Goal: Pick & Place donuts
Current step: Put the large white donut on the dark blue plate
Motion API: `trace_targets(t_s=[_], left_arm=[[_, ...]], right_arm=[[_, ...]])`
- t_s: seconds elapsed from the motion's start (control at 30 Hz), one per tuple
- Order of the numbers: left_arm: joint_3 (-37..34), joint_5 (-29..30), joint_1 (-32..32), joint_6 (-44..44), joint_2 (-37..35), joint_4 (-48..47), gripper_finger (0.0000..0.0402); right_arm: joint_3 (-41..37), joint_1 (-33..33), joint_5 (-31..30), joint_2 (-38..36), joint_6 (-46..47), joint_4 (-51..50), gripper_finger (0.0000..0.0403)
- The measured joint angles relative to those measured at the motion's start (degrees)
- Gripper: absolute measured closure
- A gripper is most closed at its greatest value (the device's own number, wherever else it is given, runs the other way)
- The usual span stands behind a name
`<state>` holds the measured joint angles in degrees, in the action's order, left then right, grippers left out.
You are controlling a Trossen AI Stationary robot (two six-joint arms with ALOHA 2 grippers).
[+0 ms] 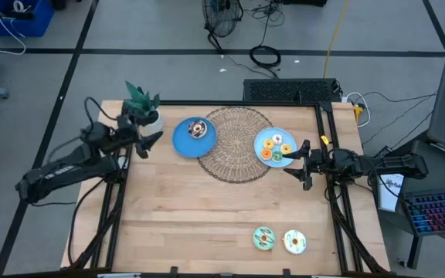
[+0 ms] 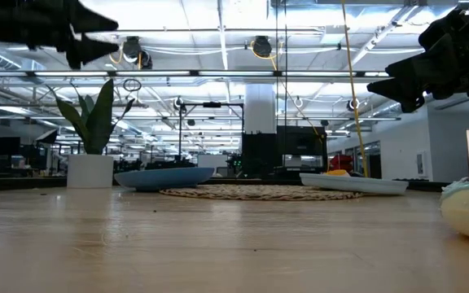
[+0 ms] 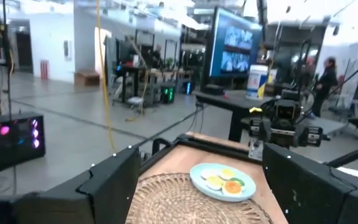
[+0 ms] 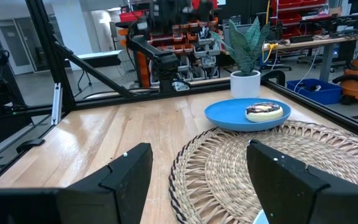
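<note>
- Looking down on the table (image 1: 207, 224), I have the left gripper (image 1: 151, 141) hanging above the far left part, just beside the left blue plate (image 1: 184, 143), with its jaws spread wide and nothing between them.
- That left blue plate overlaps the left edge of the wicker mat (image 1: 234, 150) and carries one chocolate-frosted donut (image 1: 198, 129); my right wrist camera shows the same donut (image 4: 264, 111) lying flat near the plate's middle.
- I see the right gripper (image 1: 297, 164) at the right side of the mat, just beside the right blue plate (image 1: 259, 147), jaws apart and empty.
- On the right blue plate sits a cluster of small donuts (image 1: 275, 147), orange and yellow among them; I cannot count them exactly from above.
- From the left wrist camera the same plate (image 3: 199, 177) shows those small rings (image 3: 224, 182) bunched together on it.
- Two larger donuts lie on bare wood near the front edge, a little right of the middle, well apart from both plates: a green-frosted donut (image 1: 263, 239) and a white-frosted donut (image 1: 294, 242), just beside each other.
- A potted plant (image 1: 141, 104) stands at the far left corner behind the left gripper.
</note>
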<state>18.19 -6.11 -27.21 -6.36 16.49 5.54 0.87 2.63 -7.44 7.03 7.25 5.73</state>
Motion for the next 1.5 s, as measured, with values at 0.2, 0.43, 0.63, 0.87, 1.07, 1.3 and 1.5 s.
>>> trace_targets(t_s=[0.2, 0.43, 0.63, 0.87, 1.07, 1.3, 1.5], left_arm=[[-12.6, 0.0, 1.9, -1.3, -1.2, 13.9, 0.0066], [-17.1, 0.2, 5.4, -0.7, -1.2, 15.6, 0.0066], [-17.2, 1.9, 11.1, 1.6, -1.2, 12.3, 0.0066], [-17.2, 9.1, 17.7, 2.2, -1.2, 7.6, 0.0066], [-17.2, 9.2, 21.6, 3.5, -1.2, 9.3, 0.0066], [-17.2, 9.2, 22.9, 3.1, -1.1, 9.3, 0.0066], [-17.2, 9.2, 22.9, 3.1, -1.1, 9.3, 0.0066]], right_arm=[[0.0, 0.0, 0.0, 0.0, 0.0, 0.0, 0.0161], [0.0, 0.0, 0.0, 0.0, 0.0, 0.0, 0.0161], [0.0, 0.0, 0.0, 0.0, 0.0, 0.0, 0.0161], [0.0, 0.0, 0.0, 0.0, 0.0, 0.0, 0.0161], [0.0, 0.0, 0.0, 0.0, 0.0, -0.2, 0.0161], [0.0, 0.0, 0.0, 0.0, 0.0, -0.2, 0.0161], [0.0, 0.0, 0.0, 0.0, 0.0, -0.1, 0.0161]])
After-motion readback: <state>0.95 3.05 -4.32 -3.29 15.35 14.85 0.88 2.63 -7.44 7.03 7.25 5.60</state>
